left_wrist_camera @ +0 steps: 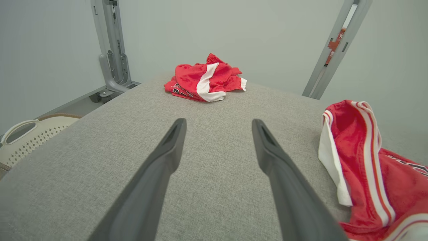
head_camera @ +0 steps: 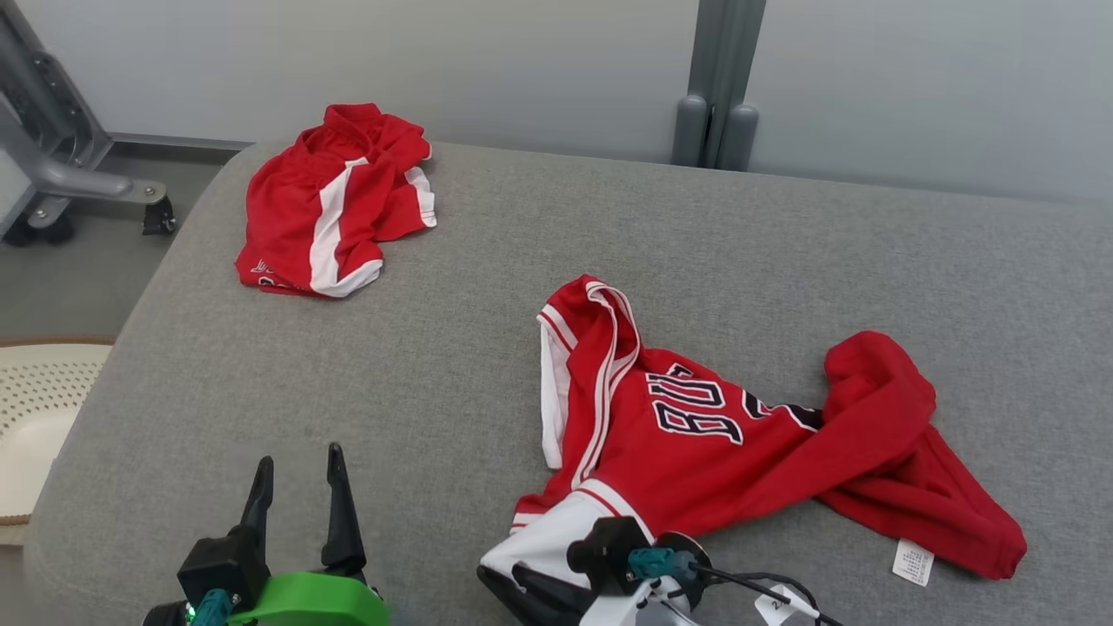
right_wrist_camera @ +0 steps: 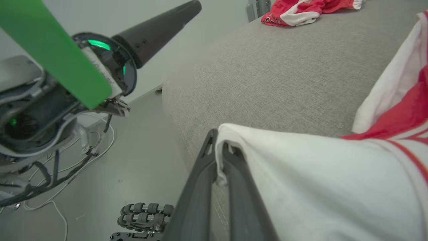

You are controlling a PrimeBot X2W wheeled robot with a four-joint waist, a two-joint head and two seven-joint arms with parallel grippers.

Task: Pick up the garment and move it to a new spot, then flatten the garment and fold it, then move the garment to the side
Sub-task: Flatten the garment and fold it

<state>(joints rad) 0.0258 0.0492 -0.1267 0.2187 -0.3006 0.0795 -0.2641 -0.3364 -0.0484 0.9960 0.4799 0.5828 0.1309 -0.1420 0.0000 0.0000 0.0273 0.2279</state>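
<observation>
Left arm: my left gripper (head_camera: 300, 459) sits low at the near left of the grey padded table (head_camera: 539, 252). The wrist is close to me and both fingers point away across the cushion. The tips do not touch the fabric.
Left jaws: spread apart and empty. From the left wrist camera the two dark fingers (left_wrist_camera: 160, 167) frame bare grey surface.
Right arm: my right gripper (right_wrist_camera: 219, 142) reaches in at the near edge, right of centre. It is turned sideways, so its fingers run toward my left along the table's front side. Cables trail off behind the wrist.
Right jaws: pressed together on the white hem corner of the red jersey (head_camera: 696, 435). The right wrist camera shows a fold of white cloth pinched at the tips and draped over one finger.
Garment: the jersey lies crumpled on the table, right of centre and toward the near side. Its black-and-white lettering faces up. A striped armhole is humped up on its far left, and the right part is bunched and twisted. A white care label (head_camera: 913, 561) shows at its near right edge.
Other cloth: red shorts (head_camera: 335, 204) with a white stripe are heaped near the far left corner, well apart from the jersey and both grippers.
Surroundings: a pale perforated basket (head_camera: 35, 409) stands beside the table's left edge, a grey post (head_camera: 717, 87) behind the far edge, and a wheeled grey frame (head_camera: 52, 165) at the far left.
</observation>
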